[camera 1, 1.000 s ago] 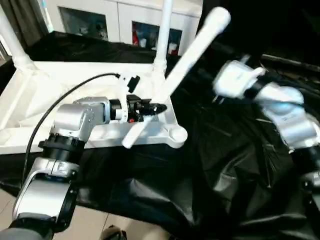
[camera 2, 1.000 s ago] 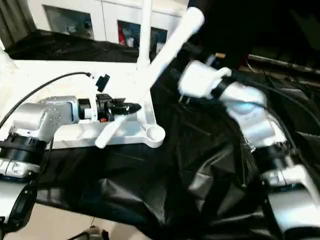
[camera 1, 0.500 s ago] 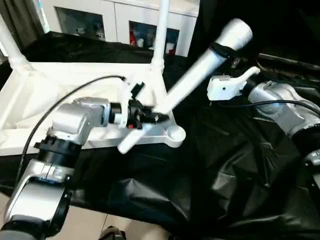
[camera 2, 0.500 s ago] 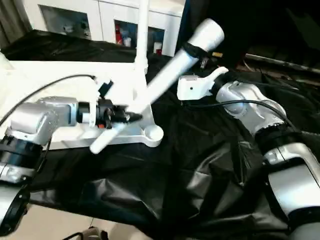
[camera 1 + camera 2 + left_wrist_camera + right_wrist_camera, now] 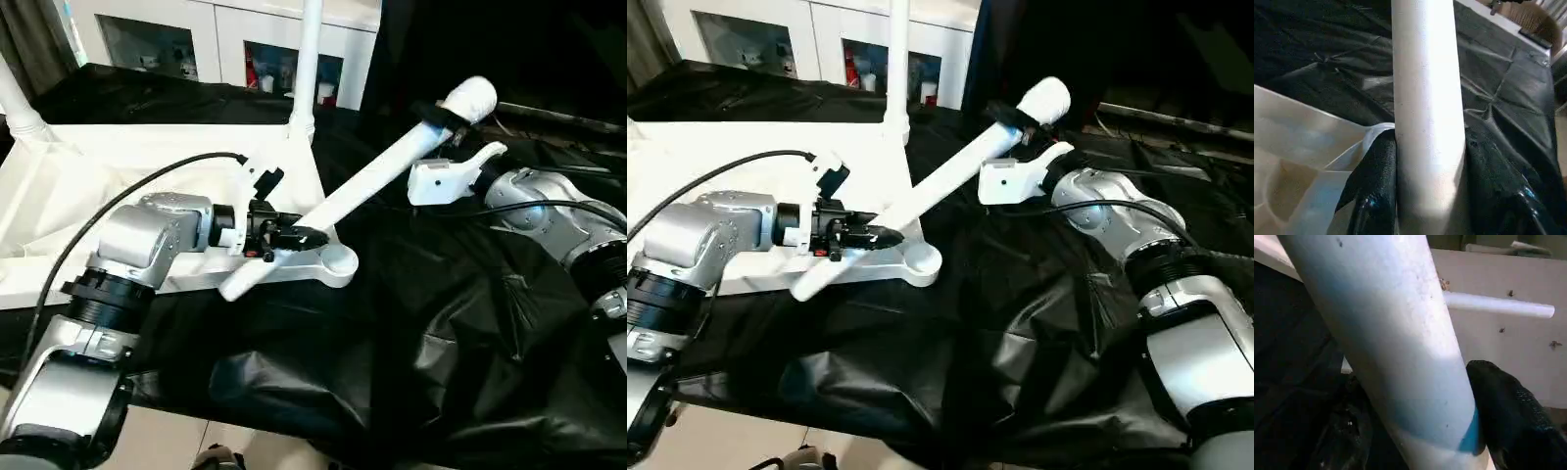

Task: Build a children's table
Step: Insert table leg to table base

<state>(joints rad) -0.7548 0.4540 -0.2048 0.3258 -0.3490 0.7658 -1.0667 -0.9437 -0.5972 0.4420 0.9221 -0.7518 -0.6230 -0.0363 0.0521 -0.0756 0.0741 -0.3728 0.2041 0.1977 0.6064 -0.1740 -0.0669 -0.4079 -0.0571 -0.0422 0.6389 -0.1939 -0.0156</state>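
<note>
Black cloth (image 5: 460, 323) drapes the work surface, with white cabinets (image 5: 225, 44) along the far wall. On the left lies the upturned white tabletop (image 5: 59, 196), two legs already standing up from its far corners (image 5: 307, 69). A third leg (image 5: 362, 186) slants from low near the tabletop's near right corner socket (image 5: 338, 260) up to the right. The left gripper (image 5: 294, 236) pinches this leg near its lower end, fingers (image 5: 1376, 196) pressed on both sides. The right gripper (image 5: 443, 116) clamps its upper end, fingers (image 5: 1513, 416) on either side.
</note>
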